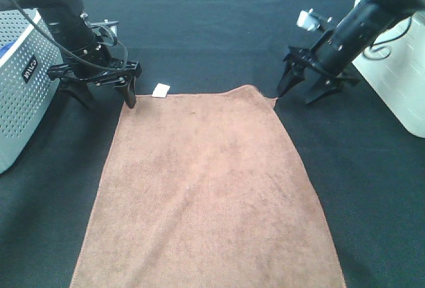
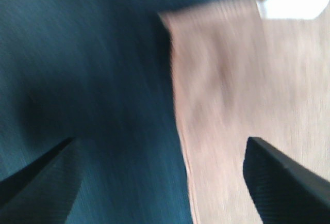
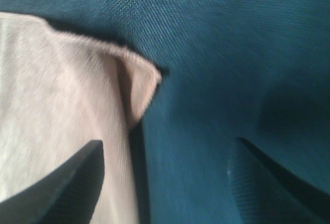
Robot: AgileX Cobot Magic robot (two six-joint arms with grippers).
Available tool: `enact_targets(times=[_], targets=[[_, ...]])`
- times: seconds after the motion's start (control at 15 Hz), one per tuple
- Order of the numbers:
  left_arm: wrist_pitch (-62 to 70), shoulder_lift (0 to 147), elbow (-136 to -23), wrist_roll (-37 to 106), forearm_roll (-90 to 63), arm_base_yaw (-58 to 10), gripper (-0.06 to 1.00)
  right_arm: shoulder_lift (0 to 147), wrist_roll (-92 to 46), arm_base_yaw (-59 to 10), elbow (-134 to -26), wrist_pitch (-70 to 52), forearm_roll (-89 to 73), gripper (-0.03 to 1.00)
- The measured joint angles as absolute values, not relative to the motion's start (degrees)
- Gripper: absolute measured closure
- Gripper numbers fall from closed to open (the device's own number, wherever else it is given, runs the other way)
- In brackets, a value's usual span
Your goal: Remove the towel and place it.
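Black table cloth [image 1: 219, 22] under the flat towel [image 1: 206, 188]; both grippers spread wide, empty.
The towel's far corners lie just beside the left gripper [image 1: 108, 102] and right gripper [image 1: 295, 97]; a grey basket [image 1: 20, 89] stands outside the left gripper, the white tag [image 1: 161, 90] just inside it.

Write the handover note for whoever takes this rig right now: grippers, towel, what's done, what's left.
Towel: spread flat on the black table cloth, grey basket off to its left.
Left gripper: open, straddling the far left corner beside the white tag; holds nothing.
Right gripper: open, straddling the far right corner, which curls up slightly; holds nothing.
Done: both grippers are at the far corners.
Left: close on both corners, lift the towel, place it.
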State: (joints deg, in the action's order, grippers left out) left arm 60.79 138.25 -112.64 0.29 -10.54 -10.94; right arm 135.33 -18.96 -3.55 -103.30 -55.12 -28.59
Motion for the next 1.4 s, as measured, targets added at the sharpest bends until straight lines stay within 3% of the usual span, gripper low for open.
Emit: enact_targets(times=[0.67,1.07,1.27,1.4], targets=[[54.89,141.92,-113.27,6.47,-22.17,-10.37,0.15,141.92,-25.27,-3.38,-105.94,-53.57,-41.60,0.32],[53.34,142.72,-113.62,8.25,-27.50,-11.97,0.19,142.78,-29.39,-8.08,-106.05,-50.48,-45.95,0.32],[53.23,143.18,-113.90,8.82,-27.67,-12.66,0.30,142.78,-29.39,-8.19,-106.05,-50.25,-45.61,0.34],[53.00,143.30,-113.90,8.82,-26.59,-12.66,0.49,142.78,-29.39,-8.19,-106.05,-49.73,-44.46,0.42]])
